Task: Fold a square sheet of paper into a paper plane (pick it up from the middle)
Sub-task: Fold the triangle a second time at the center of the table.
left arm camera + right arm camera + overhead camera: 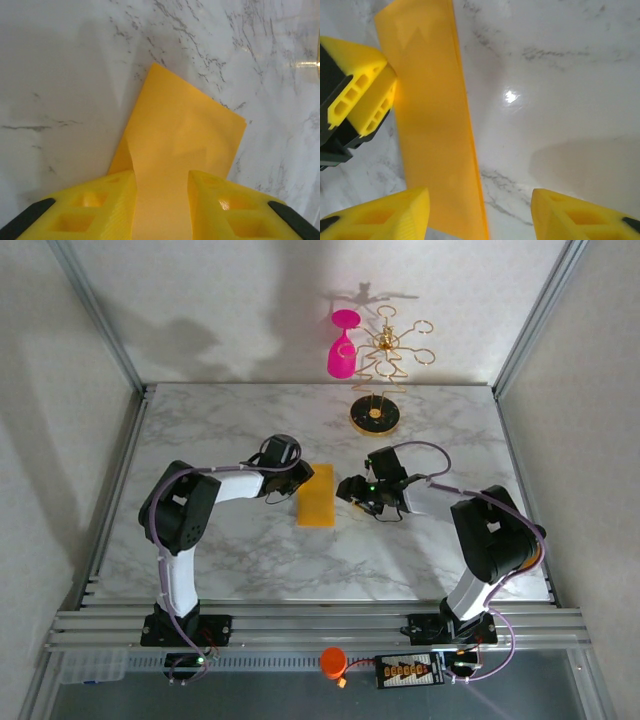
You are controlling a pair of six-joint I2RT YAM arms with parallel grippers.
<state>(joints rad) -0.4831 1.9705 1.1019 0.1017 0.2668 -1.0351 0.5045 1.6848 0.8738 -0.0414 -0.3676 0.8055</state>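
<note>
Orange-yellow sheet of paper (317, 496), folded to a narrow strip, flat on the bench (250, 560). Left gripper (161, 182) jaws part-way apart astride a raised flap (pinched or not, cannot tell), probably steadying it. Right gripper (480, 200) jaws wide apart over the right edge, seemingly free for creasing.

paper (316, 496) flat | left end effector (296, 485) at its edge | right end effector (353, 490) near

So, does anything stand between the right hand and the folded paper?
Nothing visible does. The open right hand is already over the paper's right edge; the left hand sits at the paper's opposite edge, out of the way.
</note>
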